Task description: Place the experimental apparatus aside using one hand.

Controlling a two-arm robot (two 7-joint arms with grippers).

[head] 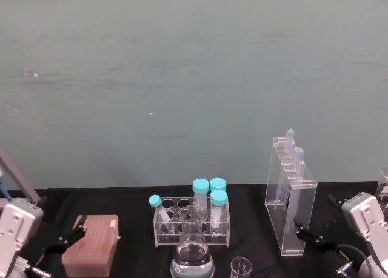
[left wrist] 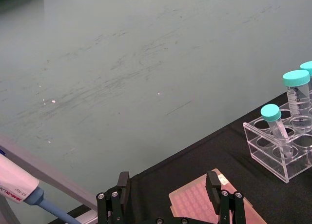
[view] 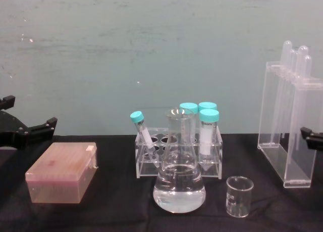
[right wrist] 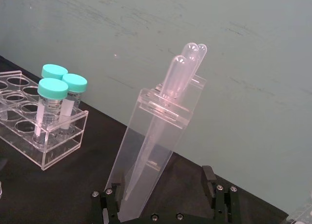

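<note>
The tall acrylic stand (head: 291, 199) holding long clear tubes stands upright at the right of the black table, and it also appears in the chest view (view: 287, 136). My right gripper (head: 313, 211) is open at the stand's near right side. In the right wrist view the stand's base (right wrist: 146, 160) shows between the spread fingers (right wrist: 209, 182); contact cannot be made out. A conical flask (view: 179, 181) with clear liquid and a small glass beaker (view: 238, 195) sit at the front centre. My left gripper (head: 63, 237) hangs open at the far left.
A clear rack (head: 193, 220) of teal-capped tubes stands behind the flask. A pink tip box (head: 92, 246) lies at the left beside the left gripper. A pipette (left wrist: 19, 187) leans at the far left edge. A teal wall backs the table.
</note>
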